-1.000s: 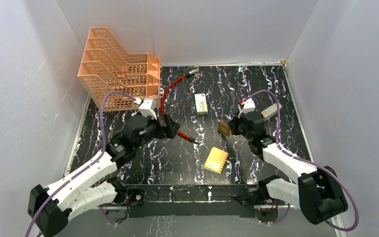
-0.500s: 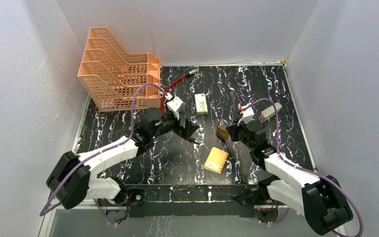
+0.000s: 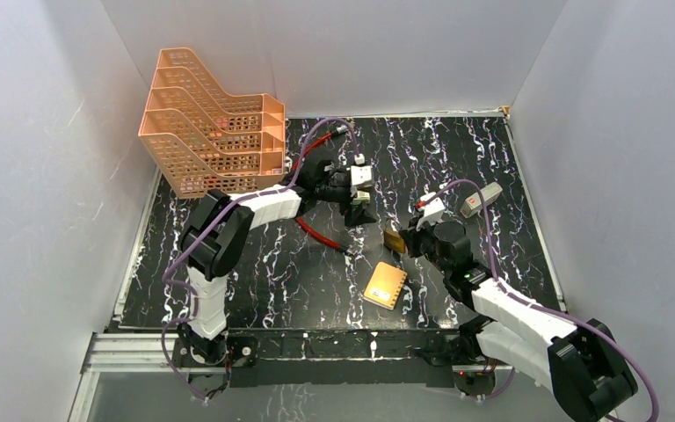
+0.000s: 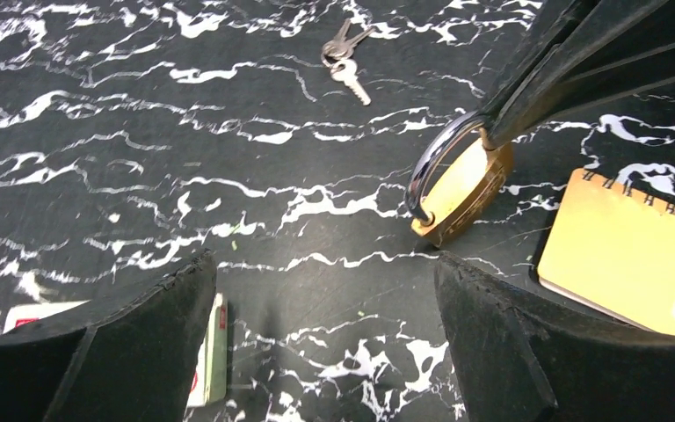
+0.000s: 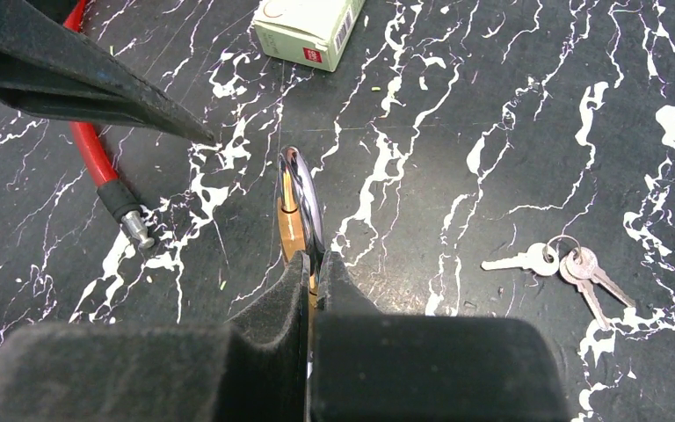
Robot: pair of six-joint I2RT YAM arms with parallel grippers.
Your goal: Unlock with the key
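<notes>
Black marbled table fills my overhead view. A stack of peach mesh trays stands at its upper left.

Below centre lies a yellow spiral notebook. A red cable curves across the middle left. On the right wrist camera I see a small white-green box at the top edge.

The left gripper is reached out to mid-table with its fingers spread wide and nothing between them. One finger hangs over an end of that box.

The right gripper is pinched tight on the brass padlock, which it holds edge-on with the steel shackle pointing away from its camera. From the left wrist camera I see the padlock tilted, its lower corner well above the tabletop just beside the notebook's edge.

The key lies flat on the table with others on a small ring, top centre of the left wrist frame. It is past the padlock and well apart from the open fingers. On the right wrist camera the key sits at the right of the frame, near the closed fingers but clear of them and the padlock. I cannot pick it out from overhead.
</notes>
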